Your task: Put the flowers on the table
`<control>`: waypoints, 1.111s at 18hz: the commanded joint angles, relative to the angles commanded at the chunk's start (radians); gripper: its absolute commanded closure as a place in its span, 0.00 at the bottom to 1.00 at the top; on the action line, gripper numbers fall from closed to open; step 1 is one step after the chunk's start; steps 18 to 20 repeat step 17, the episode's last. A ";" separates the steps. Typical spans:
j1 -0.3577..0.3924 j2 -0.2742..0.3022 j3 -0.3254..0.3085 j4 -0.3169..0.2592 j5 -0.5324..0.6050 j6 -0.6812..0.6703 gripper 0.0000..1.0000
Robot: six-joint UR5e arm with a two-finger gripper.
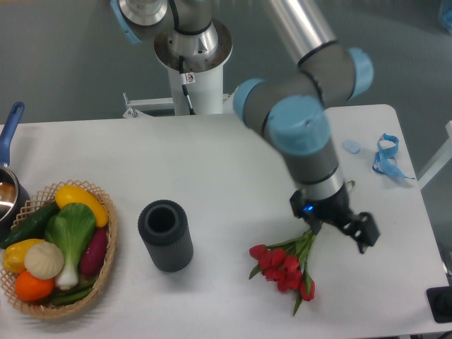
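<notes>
The black fingers (361, 235) of the two-finger gripper (339, 227) are open high above the green stems, not holding them. The bunch of red tulips (284, 267) lies low on the big white table (233, 169), beside the dark ribbed vase (165, 235), likely already laid down.

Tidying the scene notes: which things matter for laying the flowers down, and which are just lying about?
Job: bouquet of red tulips with green stems; large white tabletop; robot's hand.
Lying about: dark ribbed cylindrical vase; wicker vegetable basket; blue ribbon; blue-handled pot.

Bare table (233, 162) between dark ribbed cylinder (165, 235) and flowers (284, 267); basket (106, 261) far left
</notes>
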 joint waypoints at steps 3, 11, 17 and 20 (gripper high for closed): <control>0.069 0.037 0.002 -0.075 -0.089 0.106 0.00; 0.261 0.124 0.002 -0.299 -0.129 0.549 0.00; 0.416 0.167 -0.002 -0.414 -0.229 0.784 0.00; 0.416 0.167 -0.002 -0.414 -0.229 0.784 0.00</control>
